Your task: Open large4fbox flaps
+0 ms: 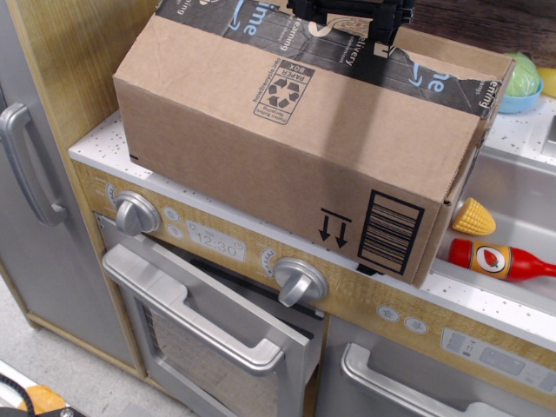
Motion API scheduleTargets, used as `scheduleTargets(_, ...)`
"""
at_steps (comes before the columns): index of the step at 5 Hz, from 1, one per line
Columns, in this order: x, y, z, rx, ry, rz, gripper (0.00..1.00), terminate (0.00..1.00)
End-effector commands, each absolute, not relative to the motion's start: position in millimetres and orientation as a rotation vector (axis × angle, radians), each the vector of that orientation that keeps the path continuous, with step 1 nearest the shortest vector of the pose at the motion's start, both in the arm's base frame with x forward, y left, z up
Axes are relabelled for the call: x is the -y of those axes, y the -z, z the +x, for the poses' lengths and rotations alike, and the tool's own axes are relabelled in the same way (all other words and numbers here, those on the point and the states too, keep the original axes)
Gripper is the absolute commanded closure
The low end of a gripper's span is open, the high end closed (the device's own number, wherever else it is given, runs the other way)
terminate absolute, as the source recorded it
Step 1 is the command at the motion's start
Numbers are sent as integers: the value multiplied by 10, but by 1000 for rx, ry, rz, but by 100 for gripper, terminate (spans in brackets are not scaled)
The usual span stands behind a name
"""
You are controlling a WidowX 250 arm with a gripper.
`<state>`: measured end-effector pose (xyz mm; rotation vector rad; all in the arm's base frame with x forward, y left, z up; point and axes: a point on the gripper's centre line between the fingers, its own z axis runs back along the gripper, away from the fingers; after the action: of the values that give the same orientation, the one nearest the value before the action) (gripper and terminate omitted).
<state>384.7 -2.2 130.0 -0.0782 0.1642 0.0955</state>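
Gripper (347, 22) is sitting at the top centre of the frame, black and mostly cut off by the upper edge, so I cannot tell whether its fingers are spread or pinching the cardboard. I am seeing it pressing against the near flap (347, 48), whose black prime tape is tilting up along the large4fbox (287, 148). That box is filling the upper middle of the frame, resting on the speckled counter (95, 139) of a toy kitchen, above the oven knobs (298, 280). Its far flaps are partly cut off by the upper edge. At right I am making out a toy corn cob (473, 217), a ketchup bottle (504, 259) running off frame, and a blue bowl (524, 80) half hidden behind the box.
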Motion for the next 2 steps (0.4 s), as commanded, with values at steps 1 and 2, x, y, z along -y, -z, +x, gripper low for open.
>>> scheduleTargets(1, 78, -1791, 3748, -142, -169, -3, 0, 0)
scheduleTargets(2, 112, -1929, 3503, -127, -212, 38, 0, 0)
